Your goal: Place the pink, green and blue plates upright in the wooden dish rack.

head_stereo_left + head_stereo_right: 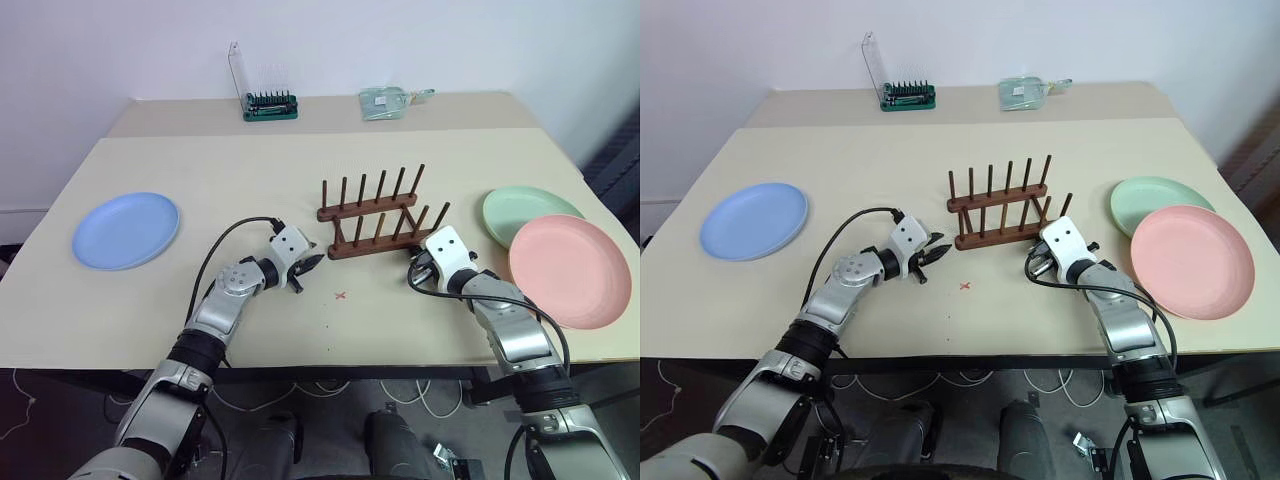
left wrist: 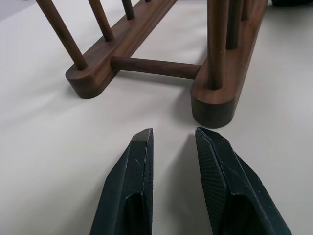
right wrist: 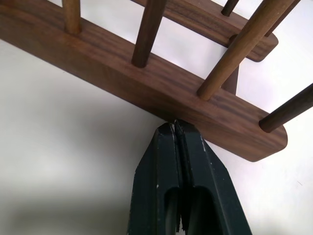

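Your wooden dish rack (image 1: 378, 214) sits empty of plates near the middle of the table (image 1: 300, 160), its two rails running slantwise, each with a row of upright pegs, joined by a round crossbar at the end facing your left arm. The left gripper (image 2: 171, 147) hangs just short of that end, pointing at the gap between the rails, its two black fingers (image 2: 139, 161) spread a little with nothing between them and not touching the wood. The right gripper (image 3: 174, 129) comes at the near rail from the other end; its fingers are pressed together and their tips meet the rail's side, close to its rounded end. The pink plate (image 1: 568, 270) lies flat by the table's right edge, overlapping the rim of the green plate (image 1: 520, 212) just behind it. The blue plate (image 1: 126, 230) lies flat near the left edge, well apart from the rack. A small red cross (image 1: 341, 295) is marked on the table just in front of the rack. Along the far edge you have a green tool holder (image 1: 268, 102) with a clear lid and a clear packet (image 1: 385, 102).
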You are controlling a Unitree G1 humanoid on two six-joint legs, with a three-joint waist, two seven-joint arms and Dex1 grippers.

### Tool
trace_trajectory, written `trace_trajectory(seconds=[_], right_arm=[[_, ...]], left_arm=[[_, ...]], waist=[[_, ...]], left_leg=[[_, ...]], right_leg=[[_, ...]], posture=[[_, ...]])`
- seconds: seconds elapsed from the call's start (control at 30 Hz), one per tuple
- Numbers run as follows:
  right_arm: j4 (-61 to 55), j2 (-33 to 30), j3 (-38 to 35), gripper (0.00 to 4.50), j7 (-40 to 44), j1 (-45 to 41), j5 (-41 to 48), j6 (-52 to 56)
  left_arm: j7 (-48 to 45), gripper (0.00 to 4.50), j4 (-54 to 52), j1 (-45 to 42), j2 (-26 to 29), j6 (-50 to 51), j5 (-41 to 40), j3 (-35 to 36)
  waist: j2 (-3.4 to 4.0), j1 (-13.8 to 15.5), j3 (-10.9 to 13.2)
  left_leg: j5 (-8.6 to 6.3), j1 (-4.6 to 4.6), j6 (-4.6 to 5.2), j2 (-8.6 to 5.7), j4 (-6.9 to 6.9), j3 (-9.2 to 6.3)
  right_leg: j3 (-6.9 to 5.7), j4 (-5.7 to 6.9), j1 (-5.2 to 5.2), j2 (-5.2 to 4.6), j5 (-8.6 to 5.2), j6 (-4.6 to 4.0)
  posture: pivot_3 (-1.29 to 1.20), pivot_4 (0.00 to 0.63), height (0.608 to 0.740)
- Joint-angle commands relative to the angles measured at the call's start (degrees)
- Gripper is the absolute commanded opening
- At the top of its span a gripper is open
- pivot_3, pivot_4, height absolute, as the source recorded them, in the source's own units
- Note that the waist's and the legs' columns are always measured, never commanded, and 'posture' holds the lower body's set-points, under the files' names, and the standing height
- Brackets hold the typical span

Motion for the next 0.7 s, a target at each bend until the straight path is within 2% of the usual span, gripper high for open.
trace_trajectory(seconds=[0.03, 0.23, 0.47, 0.7], right_arm=[[-2.0, -0.7, -1.1, 0.03, 0.4, 0.8, 0.0, 0.1], [-1.7, -0.5, -1.2, 0.03, 0.4, 0.6, -0.3, 0.2], [-1.1, 0.0, -0.9, 0.03, 0.4, -0.1, -0.7, 0.0], [-2.2, -0.4, -1.4, 0.03, 0.5, 0.5, -0.6, 0.4]], left_arm=[[-8.9, 1.35, -3.2, 4.8, 3.7, 5.9, -1.9, -1.5], [-15.5, 1.35, -10.6, 6.8, 5.2, 10.5, -4.9, -2.6], [-6.7, 1.35, -1.8, 1.0, -1.7, 8.3, 1.3, -3.5], [1.8, 1.35, 5.2, -1.2, -2.4, 5.8, 3.4, 0.0]], waist=[[0.03, -0.6, 0.0], [0.06, -0.2, 0.0], [0.04, 1.2, -0.1], [0.03, 1.2, -0.1]], left_leg=[[0.0, 0.0, 0.0, 0.0, -0.04, 0.02], [-0.01, 0.01, 0.02, 0.01, -0.12, 0.0], [-0.02, -0.02, 0.02, -0.06, -0.04, -0.02], [-0.02, 0.01, 0.02, -0.06, -0.03, -0.02]], right_leg=[[0.01, 0.0, -0.03, 0.0, -0.01, 0.01], [0.01, -0.01, -0.04, 0.0, -0.01, 0.0], [0.01, -0.12, 0.07, -0.07, -0.06, 0.07], [0.0, -0.12, 0.09, -0.05, -0.07, 0.09]], posture=[[0.0, 0.15, 0.74], [0.0, 0.15, 0.74], [0.0, 0.15, 0.74], [0.0, 0.15, 0.74]])
